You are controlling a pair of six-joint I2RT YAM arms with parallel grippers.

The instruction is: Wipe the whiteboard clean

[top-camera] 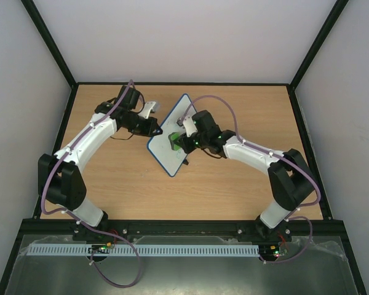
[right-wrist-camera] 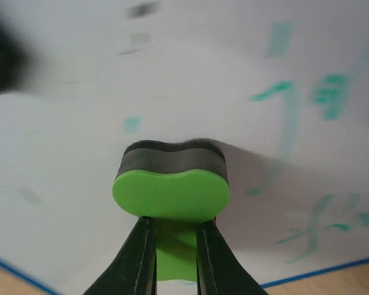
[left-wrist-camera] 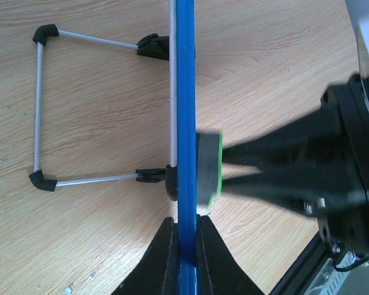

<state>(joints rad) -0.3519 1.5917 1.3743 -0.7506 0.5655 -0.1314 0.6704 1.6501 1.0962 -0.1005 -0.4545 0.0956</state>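
Light wood forms the table (top-camera: 246, 123), boxed in by plain white walls (top-camera: 184, 37) with black corner rails. Near its middle stands the whiteboard (top-camera: 164, 153), propped on edge and angled, between the two grippers.

From overhead it shows as a slim blue-framed white panel. The left wrist camera sees it edge-on, as a blue vertical strip. That view alone shows the wire stand (left-wrist-camera: 38, 110) folded out behind the board, its black corner feet resting on the wood. Only the right wrist camera looks at the writing face, where blurred green handwriting (right-wrist-camera: 289, 123) sits on the right side, with fainter marks further left.

A green eraser (right-wrist-camera: 171, 190) with a dark felt pad is pressed flat against that face, just left of the writing. The right gripper (right-wrist-camera: 172, 230) is clamped on the tab at its back, one finger on each side.

The left gripper (left-wrist-camera: 186, 261) is pinched onto the board's blue frame, with a finger on each face.

Seen from above, both arms rise from the near edge and bend inward. The left one curves around to the board's back side, and the right one reaches in low from the opposite side. The right wrist covers part of the board's upper half. Purple cables loop along both arms.
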